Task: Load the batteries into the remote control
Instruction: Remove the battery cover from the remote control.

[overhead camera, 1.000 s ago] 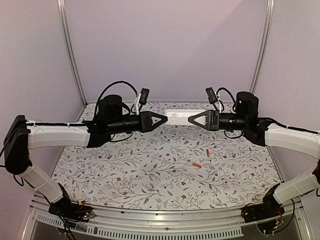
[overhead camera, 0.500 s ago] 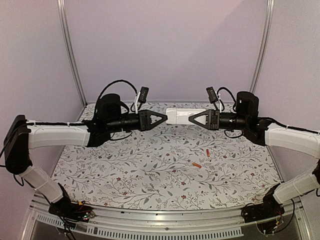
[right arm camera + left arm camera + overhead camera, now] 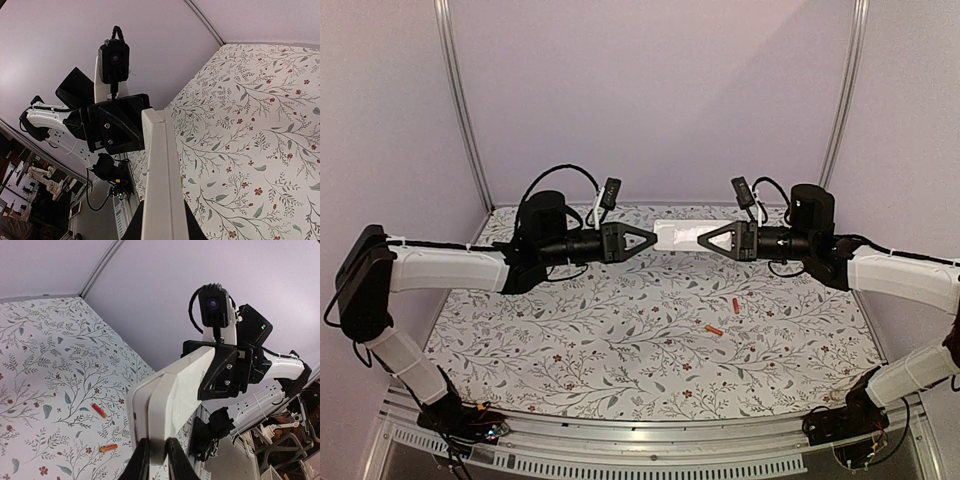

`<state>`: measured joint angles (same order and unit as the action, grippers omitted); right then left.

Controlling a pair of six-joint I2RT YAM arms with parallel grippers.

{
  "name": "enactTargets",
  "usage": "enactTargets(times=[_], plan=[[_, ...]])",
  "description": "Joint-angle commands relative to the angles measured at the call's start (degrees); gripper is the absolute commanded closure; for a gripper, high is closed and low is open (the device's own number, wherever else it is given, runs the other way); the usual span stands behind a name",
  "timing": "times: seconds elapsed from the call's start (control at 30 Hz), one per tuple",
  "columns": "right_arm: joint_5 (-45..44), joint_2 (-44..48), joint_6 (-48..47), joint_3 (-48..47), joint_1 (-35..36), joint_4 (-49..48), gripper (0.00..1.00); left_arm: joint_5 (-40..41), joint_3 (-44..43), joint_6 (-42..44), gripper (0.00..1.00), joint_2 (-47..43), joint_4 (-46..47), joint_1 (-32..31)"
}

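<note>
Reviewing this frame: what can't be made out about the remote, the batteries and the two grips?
- The remote: battery bay open or closed is unclear. It is too small in the top view and edge-on in both wrist views.
- The batteries on the table: end markings are too small in every view.
- The right gripper: fingers mostly cut off by the right wrist view's bottom edge.
- The left gripper: the same in the left wrist view.

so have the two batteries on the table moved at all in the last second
No. The farther battery and the nearer battery lie on the same sprigs of the floral table cover as a second ago.
</note>
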<state>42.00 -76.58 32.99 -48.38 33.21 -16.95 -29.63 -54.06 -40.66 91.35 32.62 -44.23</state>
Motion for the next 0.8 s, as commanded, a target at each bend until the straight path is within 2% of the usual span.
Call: enactTargets(times=[0.0, 0.33, 0.53, 0.7, 0.77], plan=[[1.6, -0.8, -0.4, -1.9, 0.5, -1.1, 1.0, -2.7, -1.0, -1.0, 0.88, 1.1, 4.6, 0.2], [0.1, -1.4, -0.1, -2.2, 0.5, -0.4, 1.0, -4.2, -0.9, -1.8, 0.85, 1.7, 7.2, 0.0], [0.2, -1.7, -0.2, -2.2, 0.5, -0.1, 1.0, -3.5, -1.4, -1.5, 0.9, 1.9, 6.0, -0.1], [0.1, -1.3, -0.4, -2.1, 0.0, 0.2, 1.0, -3.2, -0.6, -2.0, 1.0, 1.0, 7.0, 0.3], [0.0, -1.0, -0.3, -1.4, -1.1, 0.2, 1.0, -3.8, -0.5, -2.3, 1.0, 0.4, 7.6, 0.3]])
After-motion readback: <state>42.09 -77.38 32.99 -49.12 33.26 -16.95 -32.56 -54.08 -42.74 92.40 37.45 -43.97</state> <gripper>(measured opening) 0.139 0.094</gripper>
